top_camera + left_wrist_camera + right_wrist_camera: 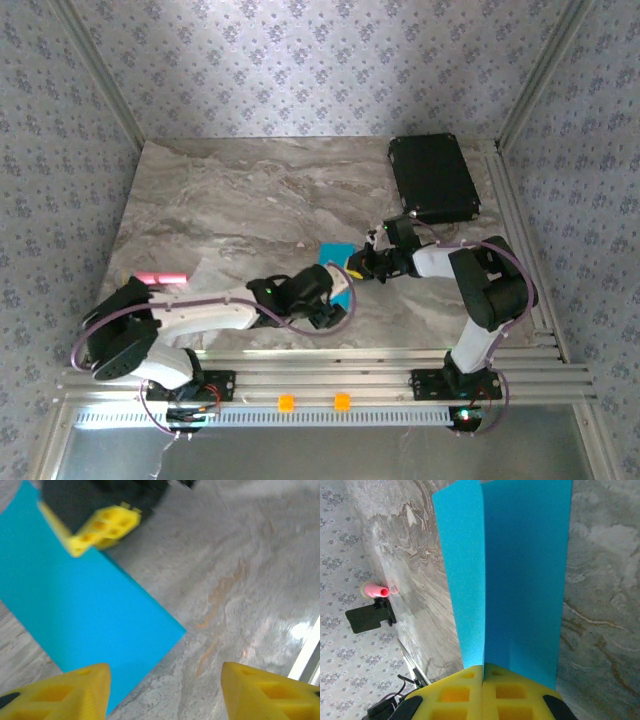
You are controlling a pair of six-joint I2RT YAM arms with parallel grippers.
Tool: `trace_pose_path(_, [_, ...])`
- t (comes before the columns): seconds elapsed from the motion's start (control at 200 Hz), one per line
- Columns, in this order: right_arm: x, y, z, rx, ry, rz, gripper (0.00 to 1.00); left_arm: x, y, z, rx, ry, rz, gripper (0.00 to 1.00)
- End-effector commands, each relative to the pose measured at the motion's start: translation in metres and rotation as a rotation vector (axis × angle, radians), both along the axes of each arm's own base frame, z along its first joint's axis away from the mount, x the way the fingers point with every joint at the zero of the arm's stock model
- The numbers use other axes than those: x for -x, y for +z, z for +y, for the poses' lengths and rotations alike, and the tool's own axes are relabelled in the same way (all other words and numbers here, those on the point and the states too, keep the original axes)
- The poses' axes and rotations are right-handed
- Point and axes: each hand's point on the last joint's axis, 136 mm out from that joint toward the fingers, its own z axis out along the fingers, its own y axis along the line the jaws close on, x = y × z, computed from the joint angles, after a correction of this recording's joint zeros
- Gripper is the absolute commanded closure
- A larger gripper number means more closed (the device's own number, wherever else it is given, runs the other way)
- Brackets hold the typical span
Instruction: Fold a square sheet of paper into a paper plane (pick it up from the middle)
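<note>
From above, the left arm (300, 292) hides much of the square sheet of paper (337, 250). The left wrist view blurs the right gripper (102, 528).

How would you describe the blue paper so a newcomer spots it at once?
Start at the marble table, then go from the black case in its far right corner toward the near middle. The paper is there, its edge pinched by the right gripper: the one bright blue, thin, creased thing.
</note>
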Motion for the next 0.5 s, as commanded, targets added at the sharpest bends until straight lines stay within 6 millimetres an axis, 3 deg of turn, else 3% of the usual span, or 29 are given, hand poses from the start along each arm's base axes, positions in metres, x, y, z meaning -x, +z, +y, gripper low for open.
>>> trace_pose_path(0.0, [0.002,0.009,0.001,-0.009,0.011,0.015,0.96,-0.008,-0.004,0.001,-0.167,-0.033,-0.163,0.36])
trace_pose_path(0.14, [0.001,0.01,0.001,-0.009,0.011,0.015,0.96,-0.009,-0.013,-0.008,-0.252,-0.052,-0.245,0.28])
trace_pose_path(0.495, [-0.001,0.011,0.002,-0.009,0.007,0.014,0.95,-0.022,-0.036,-0.008,-0.429,-0.017,-0.381,0.26])
